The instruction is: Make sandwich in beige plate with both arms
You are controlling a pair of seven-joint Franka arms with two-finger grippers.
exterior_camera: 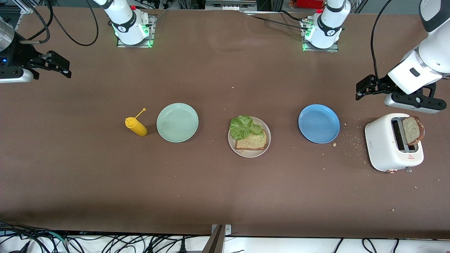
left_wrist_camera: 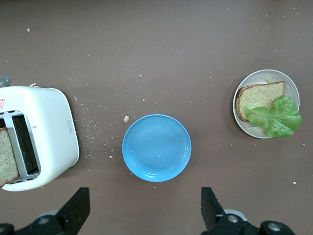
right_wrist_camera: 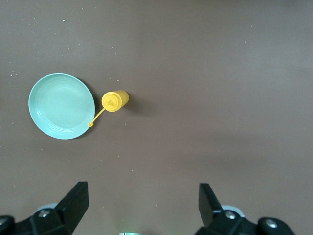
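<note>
Left wrist view: toaster (left_wrist_camera: 46,132) label

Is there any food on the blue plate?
No, the blue plate is bare; the bread slice and lettuce leaf lie on the beige plate instead.

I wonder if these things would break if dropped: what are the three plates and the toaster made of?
The mint-green plate, beige plate and blue plate look like smooth plastic or melamine: flat even colour, soft sheen, though glazed ceramic is possible. The toaster seems to be glossy white plastic with rounded moulded corners.
</note>
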